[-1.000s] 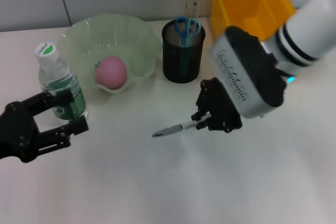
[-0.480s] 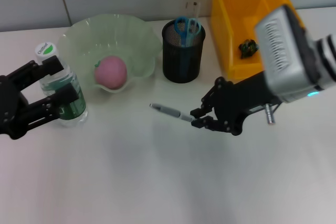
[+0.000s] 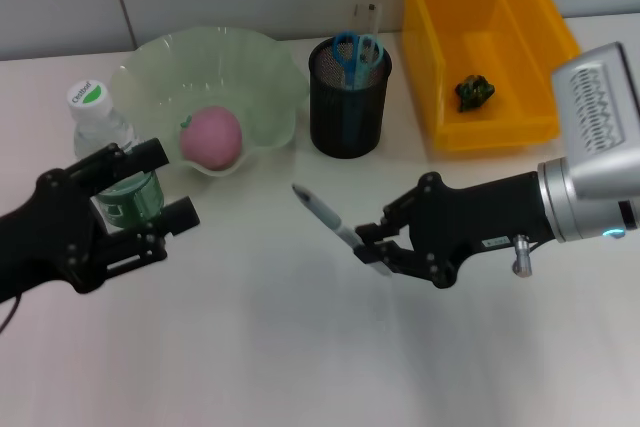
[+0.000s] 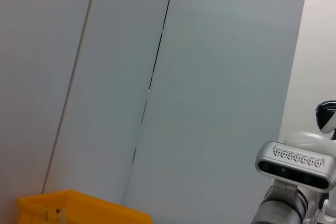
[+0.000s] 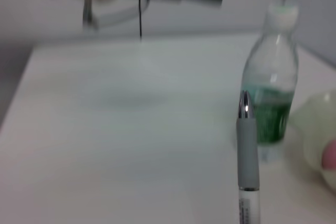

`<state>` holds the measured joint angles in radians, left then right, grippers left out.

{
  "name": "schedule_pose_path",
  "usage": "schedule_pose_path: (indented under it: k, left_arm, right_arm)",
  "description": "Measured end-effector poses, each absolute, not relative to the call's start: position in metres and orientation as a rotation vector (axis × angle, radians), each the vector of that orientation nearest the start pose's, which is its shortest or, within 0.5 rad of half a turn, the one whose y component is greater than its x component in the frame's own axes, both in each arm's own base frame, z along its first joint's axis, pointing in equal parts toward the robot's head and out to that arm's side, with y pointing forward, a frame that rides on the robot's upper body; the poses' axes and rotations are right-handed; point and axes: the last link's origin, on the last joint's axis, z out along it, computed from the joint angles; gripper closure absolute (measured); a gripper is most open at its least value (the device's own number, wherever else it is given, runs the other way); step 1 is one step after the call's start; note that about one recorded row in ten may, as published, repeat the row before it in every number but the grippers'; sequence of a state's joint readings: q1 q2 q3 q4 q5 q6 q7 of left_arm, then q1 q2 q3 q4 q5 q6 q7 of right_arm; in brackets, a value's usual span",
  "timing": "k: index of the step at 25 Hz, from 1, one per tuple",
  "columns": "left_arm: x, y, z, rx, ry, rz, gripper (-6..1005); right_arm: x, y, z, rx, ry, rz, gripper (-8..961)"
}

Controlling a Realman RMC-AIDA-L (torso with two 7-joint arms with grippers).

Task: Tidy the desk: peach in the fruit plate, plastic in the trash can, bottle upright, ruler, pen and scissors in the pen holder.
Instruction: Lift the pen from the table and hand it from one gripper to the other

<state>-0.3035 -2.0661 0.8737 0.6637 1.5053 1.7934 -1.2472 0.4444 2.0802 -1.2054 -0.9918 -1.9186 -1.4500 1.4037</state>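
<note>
My right gripper (image 3: pixel 368 247) is shut on the grey pen (image 3: pixel 322 213), which it holds above the table's middle with the tip slanting toward the plate left of the black mesh pen holder (image 3: pixel 348 107). Blue scissors (image 3: pixel 356 49) and a clear ruler (image 3: pixel 372 15) stand in the holder. The pink peach (image 3: pixel 210 137) lies in the green fruit plate (image 3: pixel 160 55). A dark plastic scrap (image 3: pixel 474 90) sits in the yellow trash can (image 3: pixel 520 22). The bottle (image 3: pixel 96 112) stands upright at the left. My left gripper (image 3: pixel 178 183) hovers open in front of it and covers its lower part. The right wrist view shows the pen (image 5: pixel 247 156) and the bottle (image 5: pixel 273 93).
The pen holder stands between the plate and the trash can along the back of the white table (image 3: pixel 300 347). In the left wrist view I see a grey wall, a corner of the trash can (image 4: pixel 79 208) and part of my right arm.
My right gripper has risen and drawn back to the right, swinging the pen's tip toward the plate. My left gripper has shifted only slightly in front of the bottle.
</note>
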Motion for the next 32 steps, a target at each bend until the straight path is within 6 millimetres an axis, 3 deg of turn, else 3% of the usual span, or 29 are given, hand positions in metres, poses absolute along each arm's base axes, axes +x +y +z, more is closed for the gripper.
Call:
schedule_pose_path:
  k: [15, 16, 23, 26, 32]
  left_arm:
    - [-0.262, 0.265, 0.008, -2.548, -0.439, -1.272, 185]
    - [-0.262, 0.264, -0.001, -2.540, -0.443, -1.288, 185]
    - [-0.262, 0.265, -0.005, -2.535, -0.446, -1.283, 185]
    - [-0.255, 0.269, -0.018, -2.542, -0.433, -1.313, 185]
    - [-0.247, 0.272, -0.025, -2.557, -0.418, -1.334, 185]
  right_arm:
    - [0.218, 0.308, -0.032, -2.878, 0.247, 0.792, 820]
    - [0.218, 0.306, -0.033, -2.874, 0.246, 0.814, 819]
    - [0.222, 0.299, -0.037, -2.877, 0.267, 0.885, 814]
    - [0.222, 0.296, -0.039, -2.887, 0.272, 0.895, 811]
    - [0.224, 0.295, -0.040, -2.884, 0.288, 0.905, 807]
